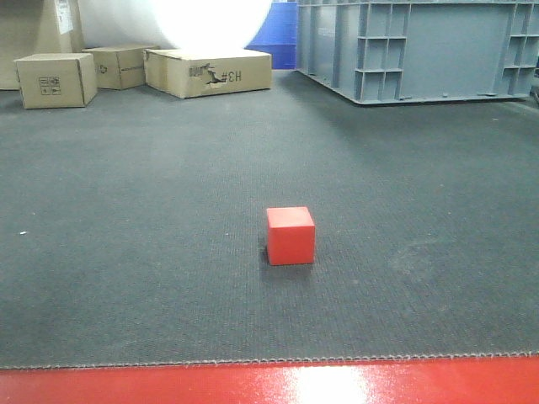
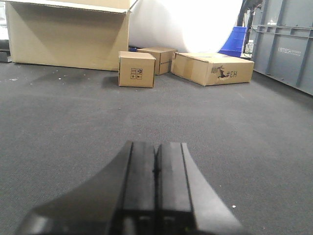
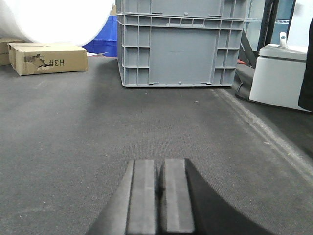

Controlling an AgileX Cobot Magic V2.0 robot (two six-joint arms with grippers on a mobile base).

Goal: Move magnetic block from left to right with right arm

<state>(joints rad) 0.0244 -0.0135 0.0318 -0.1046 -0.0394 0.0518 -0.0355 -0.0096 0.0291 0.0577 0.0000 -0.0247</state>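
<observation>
right tool [image 3: 157, 203] closed, empty; magnetic block [image 1: 290, 236] on mat.

the dark mat [image 1: 126, 278] is bare all around the red block [image 1: 290, 236], so a gripper could reach it from any side. three brown boxes [image 1: 208, 71] sit far back on the left, well away from the block. a big grey crate [image 1: 413, 46] stands far back on the right, with a blue bin [image 1: 282, 34] beside it. a white box [image 3: 279, 73] stands past the mat's right edge.
</observation>
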